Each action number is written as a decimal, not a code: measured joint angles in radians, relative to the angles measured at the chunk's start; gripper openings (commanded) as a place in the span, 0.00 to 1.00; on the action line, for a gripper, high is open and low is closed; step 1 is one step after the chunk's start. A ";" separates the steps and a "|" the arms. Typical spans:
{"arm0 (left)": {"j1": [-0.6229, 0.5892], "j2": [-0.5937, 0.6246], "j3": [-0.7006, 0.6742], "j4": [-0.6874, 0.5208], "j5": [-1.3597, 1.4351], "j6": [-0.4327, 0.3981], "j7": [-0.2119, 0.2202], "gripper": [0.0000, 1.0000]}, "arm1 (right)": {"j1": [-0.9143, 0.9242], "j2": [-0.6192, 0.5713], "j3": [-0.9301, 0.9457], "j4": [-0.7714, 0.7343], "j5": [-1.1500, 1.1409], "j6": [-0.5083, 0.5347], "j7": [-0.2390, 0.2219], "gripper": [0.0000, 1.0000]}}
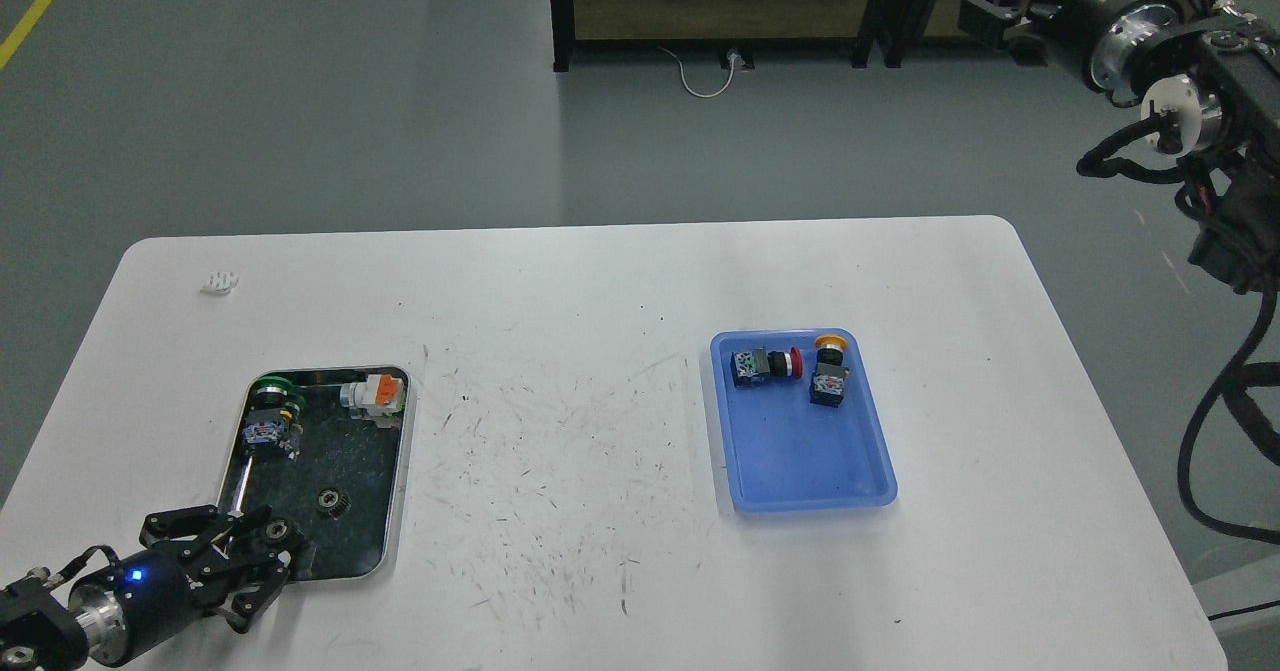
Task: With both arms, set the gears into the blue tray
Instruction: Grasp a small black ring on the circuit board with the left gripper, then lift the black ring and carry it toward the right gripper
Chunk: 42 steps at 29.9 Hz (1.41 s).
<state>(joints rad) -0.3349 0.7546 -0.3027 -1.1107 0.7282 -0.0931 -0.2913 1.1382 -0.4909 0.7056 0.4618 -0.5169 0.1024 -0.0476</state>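
Two gears lie in the steel tray at the lower left. One gear lies free on the dark bottom. The other gear sits at the tray's near corner, with the fingers of my left gripper drawn in around it. The blue tray is right of centre and holds two push-button switches, no gear. My right gripper hangs high at the top right, off the table, with its fingers apart and nothing in them.
The steel tray also holds a green-capped switch and an orange-and-white part. A small white piece lies at the table's far left. My right arm's cables hang past the table's right edge.
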 measured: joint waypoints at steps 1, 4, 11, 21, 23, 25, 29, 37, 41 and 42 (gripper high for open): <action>-0.001 0.000 0.000 0.000 0.000 0.000 0.003 0.29 | 0.000 0.000 0.000 0.000 0.000 0.000 0.000 1.00; -0.001 0.000 0.000 0.000 0.001 0.000 0.008 0.27 | 0.000 -0.002 0.000 0.000 0.000 0.000 0.000 1.00; -0.005 0.000 0.000 -0.004 0.000 -0.001 0.020 0.27 | 0.000 -0.004 0.000 0.000 0.000 0.000 0.000 1.00; -0.055 0.031 0.001 -0.042 -0.005 -0.020 0.037 0.27 | -0.005 -0.005 0.000 0.000 0.000 0.000 0.000 1.00; -0.070 0.044 0.000 -0.057 -0.005 -0.029 0.047 0.27 | -0.008 -0.005 0.000 0.000 0.000 0.000 0.000 1.00; -0.092 0.057 0.000 -0.067 -0.005 -0.044 0.058 0.27 | -0.011 -0.005 -0.002 -0.001 0.000 0.000 0.000 1.00; -0.144 0.084 0.000 -0.082 -0.005 -0.085 0.070 0.27 | -0.017 -0.003 -0.004 -0.001 0.000 0.000 0.000 1.00; -0.277 0.139 0.001 -0.199 -0.006 -0.175 0.138 0.27 | -0.027 -0.004 -0.005 -0.003 0.000 0.000 0.001 1.00; -0.335 0.139 0.009 -0.272 -0.001 -0.210 0.164 0.26 | -0.033 -0.008 -0.005 -0.003 -0.001 0.000 0.001 1.00; -0.349 0.136 0.013 -0.289 0.000 -0.217 0.167 0.26 | -0.034 -0.012 -0.005 -0.003 -0.001 0.000 0.001 1.00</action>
<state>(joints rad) -0.6836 0.8905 -0.2897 -1.3999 0.7282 -0.3105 -0.1241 1.1047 -0.5027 0.7010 0.4586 -0.5179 0.1028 -0.0467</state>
